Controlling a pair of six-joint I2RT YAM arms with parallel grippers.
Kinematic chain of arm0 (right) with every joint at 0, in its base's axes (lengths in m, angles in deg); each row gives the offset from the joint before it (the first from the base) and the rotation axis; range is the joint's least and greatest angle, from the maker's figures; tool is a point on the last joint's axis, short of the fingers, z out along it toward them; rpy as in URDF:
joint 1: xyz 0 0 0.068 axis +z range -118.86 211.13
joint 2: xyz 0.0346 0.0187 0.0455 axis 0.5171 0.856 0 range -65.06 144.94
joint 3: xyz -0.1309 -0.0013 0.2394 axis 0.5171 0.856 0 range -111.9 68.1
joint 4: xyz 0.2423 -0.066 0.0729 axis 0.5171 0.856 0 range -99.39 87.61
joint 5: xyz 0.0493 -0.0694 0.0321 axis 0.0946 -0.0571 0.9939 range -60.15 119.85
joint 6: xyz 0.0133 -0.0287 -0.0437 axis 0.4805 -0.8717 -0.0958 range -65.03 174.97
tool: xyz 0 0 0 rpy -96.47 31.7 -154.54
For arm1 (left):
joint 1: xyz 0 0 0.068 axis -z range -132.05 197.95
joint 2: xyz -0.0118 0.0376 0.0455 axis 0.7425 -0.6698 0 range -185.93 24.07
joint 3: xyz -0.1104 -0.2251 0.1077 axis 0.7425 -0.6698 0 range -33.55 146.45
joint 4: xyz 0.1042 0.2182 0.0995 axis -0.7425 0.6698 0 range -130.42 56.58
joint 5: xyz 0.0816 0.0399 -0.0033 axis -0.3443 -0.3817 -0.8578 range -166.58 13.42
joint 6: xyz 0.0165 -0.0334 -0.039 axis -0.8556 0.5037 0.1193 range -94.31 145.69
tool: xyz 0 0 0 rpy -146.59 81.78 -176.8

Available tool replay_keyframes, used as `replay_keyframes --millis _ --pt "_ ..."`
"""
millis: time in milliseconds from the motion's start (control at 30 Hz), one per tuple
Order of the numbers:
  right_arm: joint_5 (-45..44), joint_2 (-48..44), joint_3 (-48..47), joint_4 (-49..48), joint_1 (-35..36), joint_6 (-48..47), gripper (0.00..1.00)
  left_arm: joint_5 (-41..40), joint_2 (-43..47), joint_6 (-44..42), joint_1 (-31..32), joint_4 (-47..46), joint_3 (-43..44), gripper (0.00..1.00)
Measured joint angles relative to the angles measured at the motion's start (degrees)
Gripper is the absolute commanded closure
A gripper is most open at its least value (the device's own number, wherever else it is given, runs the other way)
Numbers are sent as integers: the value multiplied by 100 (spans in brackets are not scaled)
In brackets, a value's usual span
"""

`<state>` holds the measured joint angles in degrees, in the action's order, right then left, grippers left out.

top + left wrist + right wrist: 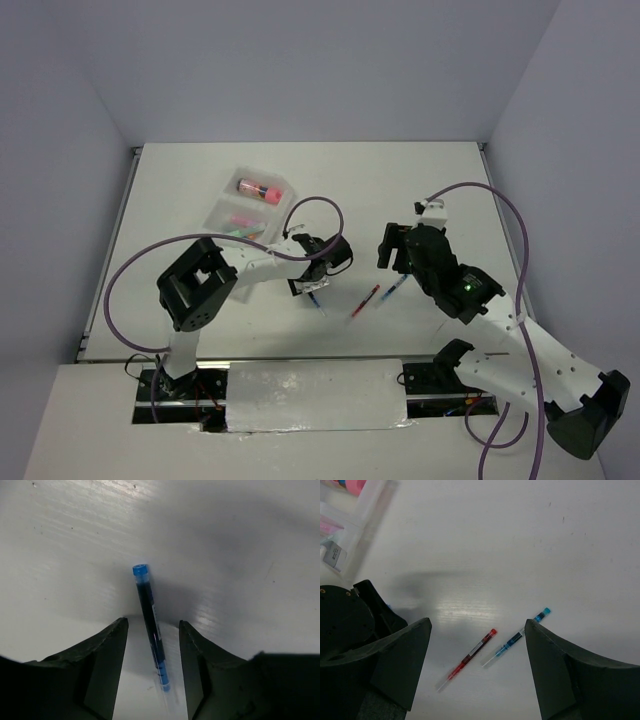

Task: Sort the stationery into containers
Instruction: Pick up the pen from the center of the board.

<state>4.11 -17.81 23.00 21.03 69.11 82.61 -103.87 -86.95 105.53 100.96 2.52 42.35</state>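
Straddles blue pen (151, 627) flat on table (250, 540) with left gripper (152, 621) jaws spread, pick step, next needs squeeze and lift toward tray (222, 207); right gripper (477, 622) spread too, empty, above red pen (468, 657).

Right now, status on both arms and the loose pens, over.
Left gripper open, fingers straddling blue pen on table. Right gripper open near red pen and second blue pen. Nothing blocking.

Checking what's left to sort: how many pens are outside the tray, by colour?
dark blue pen: 1
light blue pen: 1
red pen: 1
Total: 3
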Motion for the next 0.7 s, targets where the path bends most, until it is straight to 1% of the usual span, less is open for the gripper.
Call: replay_keyframes --millis 67,167,200,233,333,433,533,633,700 --pt "13 -48 52 -4 0 -2 17 94 -13 -2 0 -55 -2 45" --pt "72 -96 87 4 0 -7 17 188 -13 -7 -11 -101 -17 71" --pt "90 -101 87 0 0 -9 18 205 -13 -17 -15 -109 -26 85" --pt "101 -101 87 -4 0 -13 18 216 -11 0 -17 -129 -39 90" --pt "120 -101 87 -4 0 -35 18 280 114 -39 -17 -302 -186 100" --pt "144 -101 87 -24 0 -61 18 310 273 -55 -31 -352 -319 100" --pt "190 -68 87 -98 0 -101 18 116 525 -57 -31 -107 -319 100" --pt "286 160 87 -232 0 -131 18 -302 1220 -52 -105 330 -286 100" --pt "385 391 87 -310 0 -140 18 -483 1840 -52 -385 505 -295 100"
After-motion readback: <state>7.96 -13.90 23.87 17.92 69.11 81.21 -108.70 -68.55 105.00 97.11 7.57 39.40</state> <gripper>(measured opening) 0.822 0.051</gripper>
